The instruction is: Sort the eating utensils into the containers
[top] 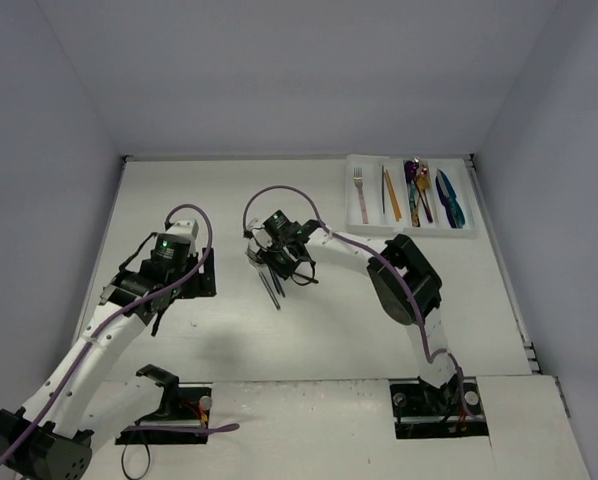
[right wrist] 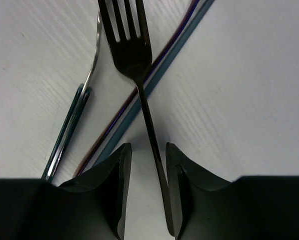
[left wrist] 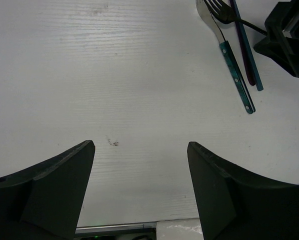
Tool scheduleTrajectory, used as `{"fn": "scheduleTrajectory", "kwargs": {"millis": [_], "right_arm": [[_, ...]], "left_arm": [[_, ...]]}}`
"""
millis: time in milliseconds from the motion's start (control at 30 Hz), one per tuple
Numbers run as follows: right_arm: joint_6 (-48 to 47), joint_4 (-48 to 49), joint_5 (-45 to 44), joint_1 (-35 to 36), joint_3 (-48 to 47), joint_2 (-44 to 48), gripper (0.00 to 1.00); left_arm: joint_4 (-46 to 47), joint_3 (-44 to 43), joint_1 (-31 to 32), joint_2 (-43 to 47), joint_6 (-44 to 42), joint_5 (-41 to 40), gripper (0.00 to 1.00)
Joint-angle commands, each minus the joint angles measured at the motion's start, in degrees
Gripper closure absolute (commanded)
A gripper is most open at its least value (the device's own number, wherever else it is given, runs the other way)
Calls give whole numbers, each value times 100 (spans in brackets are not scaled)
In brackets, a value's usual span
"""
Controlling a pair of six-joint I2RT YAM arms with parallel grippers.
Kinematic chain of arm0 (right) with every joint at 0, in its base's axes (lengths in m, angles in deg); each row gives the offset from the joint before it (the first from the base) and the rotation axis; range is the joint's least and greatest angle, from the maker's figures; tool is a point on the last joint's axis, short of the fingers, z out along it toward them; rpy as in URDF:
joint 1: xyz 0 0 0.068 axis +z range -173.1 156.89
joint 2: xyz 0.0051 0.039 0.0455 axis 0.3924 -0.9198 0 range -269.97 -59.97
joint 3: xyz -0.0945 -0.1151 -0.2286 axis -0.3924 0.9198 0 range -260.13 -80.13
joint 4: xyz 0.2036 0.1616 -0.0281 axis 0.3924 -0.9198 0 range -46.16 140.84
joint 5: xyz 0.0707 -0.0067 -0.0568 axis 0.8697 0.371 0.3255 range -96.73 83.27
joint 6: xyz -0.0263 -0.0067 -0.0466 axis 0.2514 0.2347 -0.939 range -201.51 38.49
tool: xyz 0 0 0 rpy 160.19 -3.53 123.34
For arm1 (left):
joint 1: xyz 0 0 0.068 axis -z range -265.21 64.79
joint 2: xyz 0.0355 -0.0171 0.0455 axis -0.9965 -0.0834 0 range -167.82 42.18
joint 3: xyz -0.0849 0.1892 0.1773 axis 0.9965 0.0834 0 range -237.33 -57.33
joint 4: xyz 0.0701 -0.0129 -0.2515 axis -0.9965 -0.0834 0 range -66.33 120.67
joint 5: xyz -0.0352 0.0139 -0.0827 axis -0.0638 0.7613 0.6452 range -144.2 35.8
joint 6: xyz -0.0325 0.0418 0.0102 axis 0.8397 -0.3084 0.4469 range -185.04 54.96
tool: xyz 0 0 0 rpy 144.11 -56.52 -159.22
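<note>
A dark fork (right wrist: 131, 50) lies on the table across a purple stick and a blue stick (right wrist: 162, 60), next to a teal-handled silver utensil (right wrist: 72, 125). My right gripper (right wrist: 148, 150) stands open astride the fork's handle, which rests against the right finger with a gap on the other side. From above, the right gripper (top: 276, 262) sits over this small pile (top: 274, 288). The white tray (top: 361, 160) at the back right holds a silver fork (top: 358, 185), a gold stick (top: 385, 190), purple spoons (top: 416, 180) and blue pieces (top: 449, 200). My left gripper (top: 179, 280) is open over bare table.
In the left wrist view the pile (left wrist: 237, 75) lies at the upper right, with the right gripper's black body (left wrist: 287, 40) beside it. Grey walls close in the table on three sides. Both arm bases sit at the near edge.
</note>
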Motion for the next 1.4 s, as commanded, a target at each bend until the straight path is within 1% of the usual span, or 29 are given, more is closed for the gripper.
{"fn": "scheduleTrajectory", "kwargs": {"millis": [0,133,300,433,533,567,667,767,867,1033,1200,1300,1367], "right_arm": [[-246,-327,121,-2,-421,-409,77],[-329,-347,-21,-18,-708,-416,99],[-301,-400,-364,-354,-1270,208,100],[-59,-409,-844,-1148,-1663,571,100],[98,-409,-1208,-1839,-1886,553,100],[138,-409,-1285,-1899,-1956,537,100],[519,-418,-1496,-2494,-2465,10,100],[816,-408,-1502,-2849,-2925,-450,100],[1285,-401,-1424,-3077,-3580,-1090,100],[1596,-401,-1339,-3166,-4177,-1827,100],[1795,-392,-1515,-3170,-4296,-2012,90],[1795,-401,-1581,-3174,-4318,-1867,73],[1753,-401,-1640,-3132,-4250,-1551,63]], "left_arm": [[112,-74,26,71,-50,-12,29],[112,-65,26,71,-50,-21,28],[123,-46,26,82,-50,-32,28],[136,-30,26,97,-29,-51,28],[130,-29,26,83,-17,-54,28],[136,-30,26,80,-15,-56,28],[130,-34,26,61,-6,-62,28],[126,-60,26,43,6,-46,28],[103,-92,26,36,38,-39,28],[87,-152,26,12,134,-21,29],[90,-158,26,-12,170,14,28],[94,-171,26,9,162,22,28],[86,-196,26,26,153,23,28]]}}
